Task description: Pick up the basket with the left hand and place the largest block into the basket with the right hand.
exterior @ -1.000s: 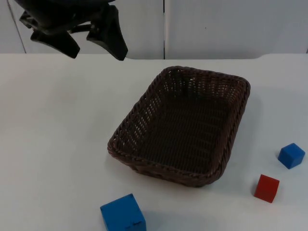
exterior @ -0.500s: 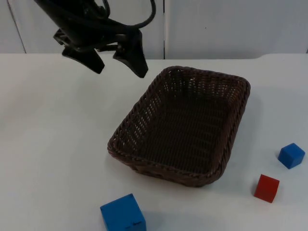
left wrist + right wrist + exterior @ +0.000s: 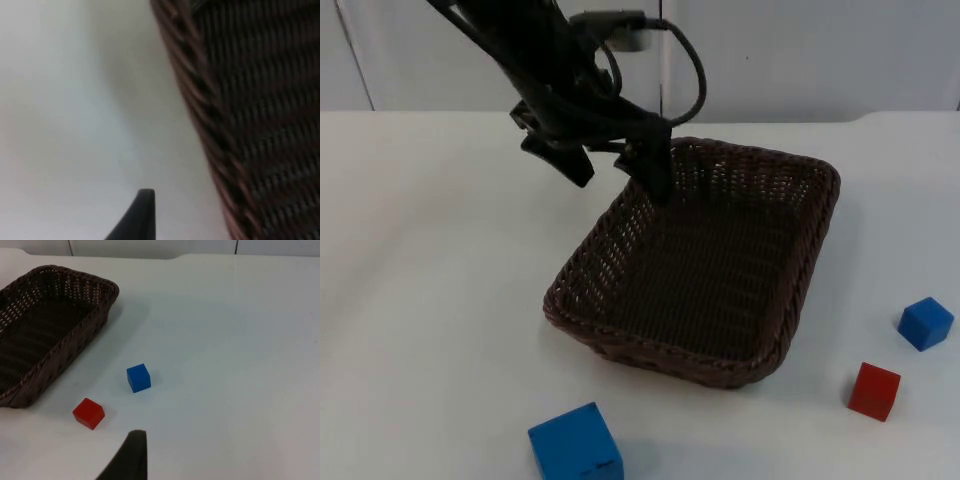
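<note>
The brown wicker basket (image 3: 720,270) sits mid-table. My left gripper (image 3: 617,178) is open above its far left corner, one finger outside the left rim and the other over the corner. The left wrist view has the woven rim (image 3: 200,100) close by, beside bare table. Near the front edge, left of the basket, lies the large blue block (image 3: 576,443). My right gripper (image 3: 131,460) waits to the right, above the table, apart from the basket (image 3: 50,325).
A small blue block (image 3: 925,323) and a small red block (image 3: 874,390) lie right of the basket; the right wrist view has them as blue block (image 3: 138,377) and red block (image 3: 88,413). The grey partition wall stands behind the table.
The left arm has swung from the far left of the table rightward and down to the basket's far left corner, its gripper still open. Basket and blocks have not moved.
</note>
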Available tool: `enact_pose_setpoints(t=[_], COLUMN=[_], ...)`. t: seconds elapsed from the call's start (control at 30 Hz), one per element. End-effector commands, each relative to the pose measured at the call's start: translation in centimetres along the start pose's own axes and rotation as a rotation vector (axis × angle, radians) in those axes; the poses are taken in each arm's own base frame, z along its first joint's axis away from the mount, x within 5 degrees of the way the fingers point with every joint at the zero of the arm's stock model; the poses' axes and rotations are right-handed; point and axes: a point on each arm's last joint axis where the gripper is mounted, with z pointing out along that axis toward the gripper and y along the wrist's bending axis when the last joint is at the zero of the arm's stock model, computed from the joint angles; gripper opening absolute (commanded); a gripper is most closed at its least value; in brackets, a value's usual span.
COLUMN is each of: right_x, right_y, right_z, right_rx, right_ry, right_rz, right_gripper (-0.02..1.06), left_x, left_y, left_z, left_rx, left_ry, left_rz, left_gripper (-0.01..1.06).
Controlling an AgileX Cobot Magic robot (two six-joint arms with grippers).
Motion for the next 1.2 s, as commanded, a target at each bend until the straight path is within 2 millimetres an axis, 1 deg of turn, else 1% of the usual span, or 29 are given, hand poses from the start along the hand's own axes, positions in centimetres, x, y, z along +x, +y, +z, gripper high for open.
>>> enact_pose_setpoints(t=[0.0,0.07,0.13,0.27,0.4,0.47,0.5,0.6,0.67,0.7,0.83,0.87,0.9,0.93,1.0,1.07,1.17], right_x=[0.0,0.0,0.0,0.0,0.0,0.0,0.0,0.0,0.0,0.0,0.0,0.0,0.0,0.0,0.0,0.0,0.0], right_y=[0.0,0.0,0.0,0.0,0.0,0.0,0.0,0.0,0.0,0.0,0.0,0.0,0.0,0.0,0.0,0.0,0.0], right_z=[0.0,0.0,0.0,0.0,0.0,0.0,0.0,0.0,0.0,0.0,0.0,0.0,0.0,0.0,0.0,0.0,0.0], right_rx=[0.004,0.004,0.004,0.004,0.004,0.004,0.004,0.004,0.004,0.004,0.004,0.004,0.004,0.004,0.004,0.004,0.004], right_ry=[-0.006,-0.006,-0.006,-0.006,-0.006,-0.006,-0.006,-0.006,-0.006,-0.006,-0.006,-0.006,-0.006,-0.006,-0.006,-0.006,-0.006], right_rz=[0.002,0.002,0.002,0.002,0.002,0.002,0.002,0.002,0.002,0.002,0.002,0.002,0.002,0.002,0.002,0.002,0.002], right_gripper=[1.05,1.05,1.05,1.05,1.05,1.05,1.05,1.05,1.05,1.05,1.05,1.05,1.05,1.05,1.05,1.05,1.05], left_x=[-0.1,0.0,0.1,0.7,1.0,1.0,1.0,1.0,1.0,1.0,1.0,1.0,1.0,1.0,0.9,0.8,0.4], left_y=[0.0,0.3,0.3,0.7,0.9,0.9,0.9,0.9,0.9,0.9,0.9,0.9,0.9,1.0,1.1,1.1,0.5], left_z=[0.7,1.6,1.9,3.6,4.3,4.4,4.4,4.5,4.5,4.5,4.5,4.5,4.5,4.4,4.2,3.9,2.4], left_rx=[0.005,0.012,0.015,0.038,0.041,0.045,0.045,0.042,0.041,0.041,0.041,0.041,0.041,0.039,0.041,0.04,0.044], left_ry=[0.018,0.032,0.037,0.065,0.08,0.08,0.08,0.075,0.073,0.073,0.073,0.073,0.073,0.071,0.066,0.062,0.048], left_rz=[0.008,0.003,-0.001,-0.007,-0.013,-0.017,-0.017,-0.018,-0.018,-0.018,-0.018,-0.018,-0.018,-0.03,-0.086,-0.102,-0.099], left_gripper=[0.98,0.98,0.98,0.94,0.9,0.86,0.86,0.69,0.51,0.51,0.12,0.12,0.04,0.0,0.0,0.0,0.0])
